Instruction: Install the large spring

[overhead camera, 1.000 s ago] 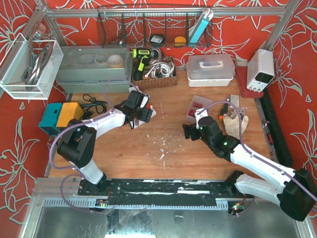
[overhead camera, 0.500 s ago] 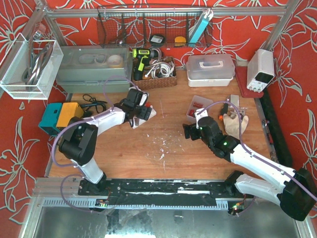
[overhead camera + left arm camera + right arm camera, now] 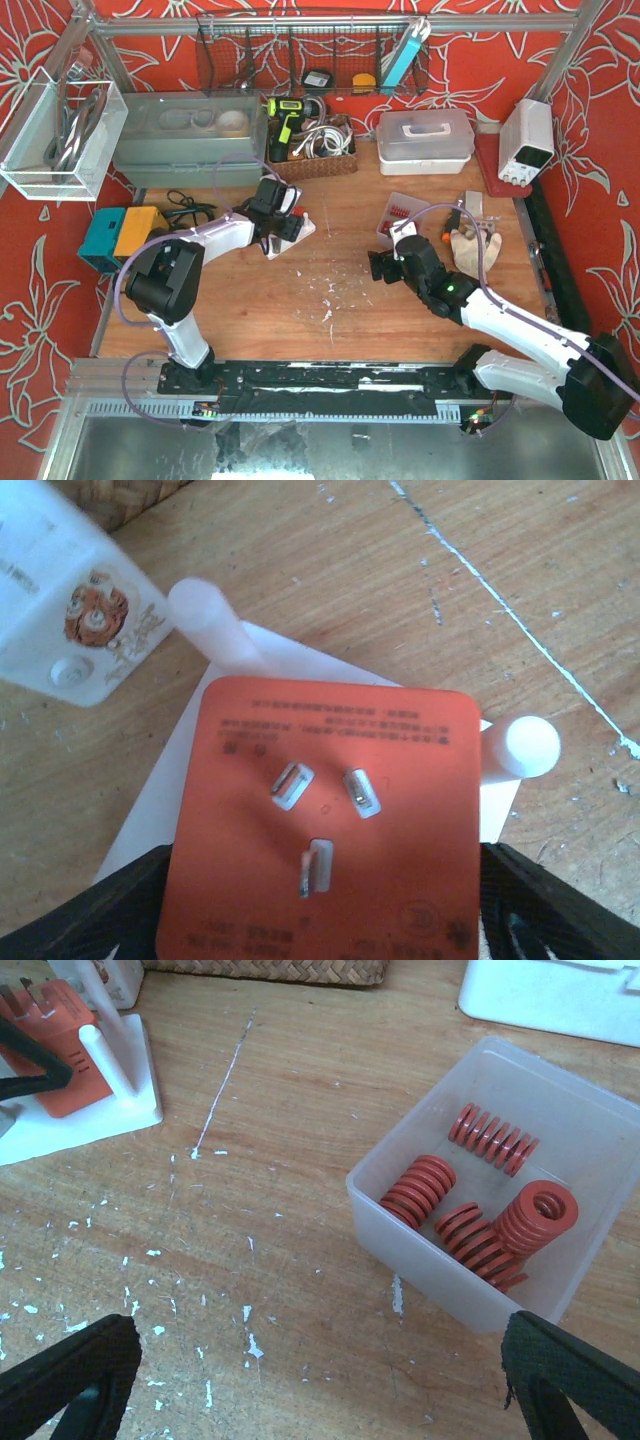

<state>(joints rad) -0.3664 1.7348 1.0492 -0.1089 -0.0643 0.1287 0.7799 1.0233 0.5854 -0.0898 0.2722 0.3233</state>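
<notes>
A small clear tub (image 3: 425, 1255) sits on the wooden table (image 3: 300, 1110) and holds four red springs (image 3: 417, 1190). One thin spring lies along the back wall. Two fatter ones lie on their sides, and another fat one stands on end with its hollow core showing. All four are loose in the tub and none is gripped. The right claw (image 3: 320, 1380) hangs just in front of the tub with its jaws spread wide and nothing between them. Off to the left, well apart from the tub, a white plate (image 3: 150, 810) carries two upright white posts (image 3: 210, 620). An orange block (image 3: 320, 780) with three metal prongs lies on the plate between the posts. The left claw (image 3: 320, 925) straddles this block, one dark finger just beside each edge. Whether the fingers are pressing on the block or only flanking it cannot be told. A small white box with a cartoon label (image 3: 70, 610) stands just beyond the plate. Along the back edge of the table, a wicker basket (image 3: 315, 165) holds coiled white cable and a yellow-green drill. A grey see-through bin (image 3: 185, 165) holds rolls of tape. A white lidded box (image 3: 425, 135) is closed, so its contents are hidden.
</notes>
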